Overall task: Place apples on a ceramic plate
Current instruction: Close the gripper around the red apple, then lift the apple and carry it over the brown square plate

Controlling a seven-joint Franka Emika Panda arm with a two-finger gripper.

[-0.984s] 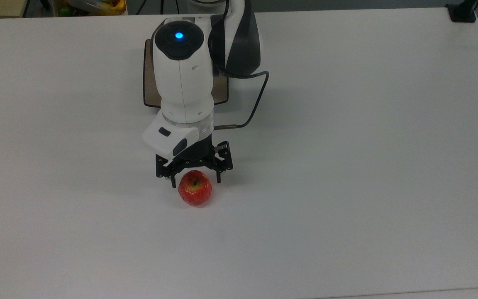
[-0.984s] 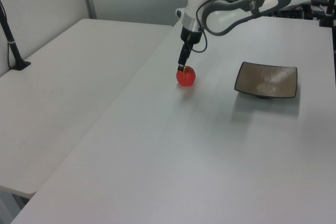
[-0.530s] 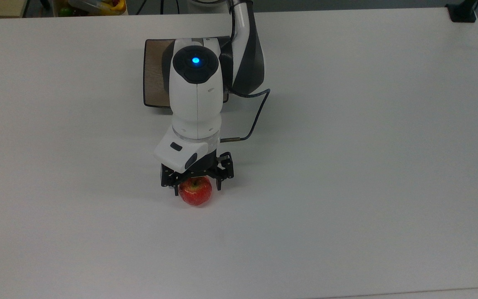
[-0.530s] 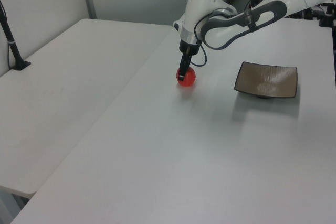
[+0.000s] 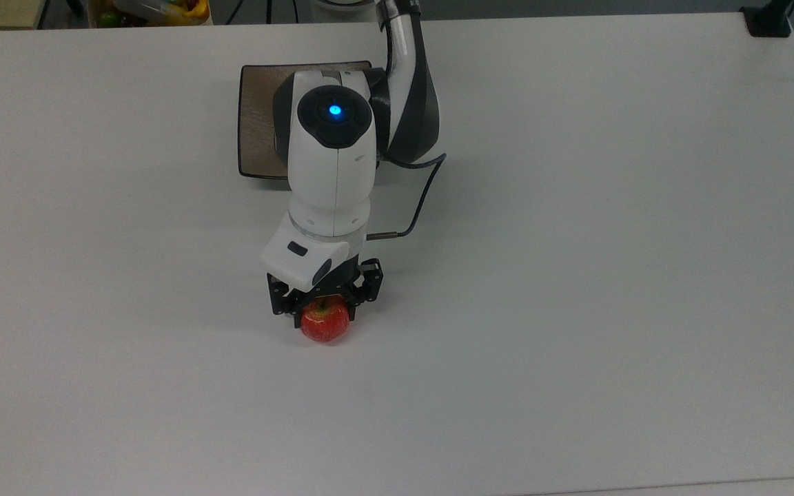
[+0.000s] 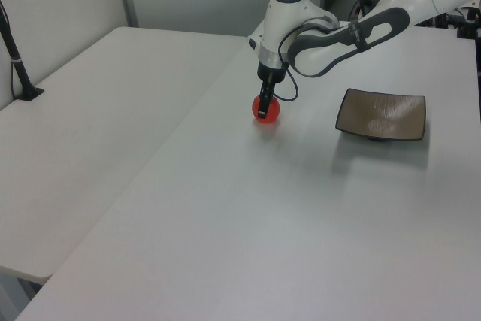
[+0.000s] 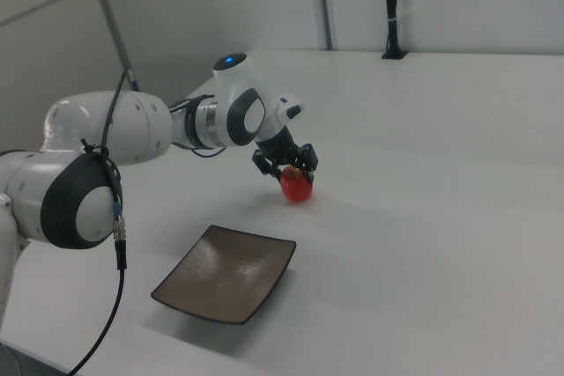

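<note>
The pincer [image 5: 324, 308] is lowered over the red apple [image 5: 325, 322] on the white worktop [image 5: 576, 275], its fingers flanking the fruit and gripping it. The square brown ceramic plate [image 6: 381, 114] sits well apart, on the left view's right.

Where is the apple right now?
The apple sits on the white table, between the gripper fingers, below the plate in the top view and to the left of the plate in the left view.
</note>
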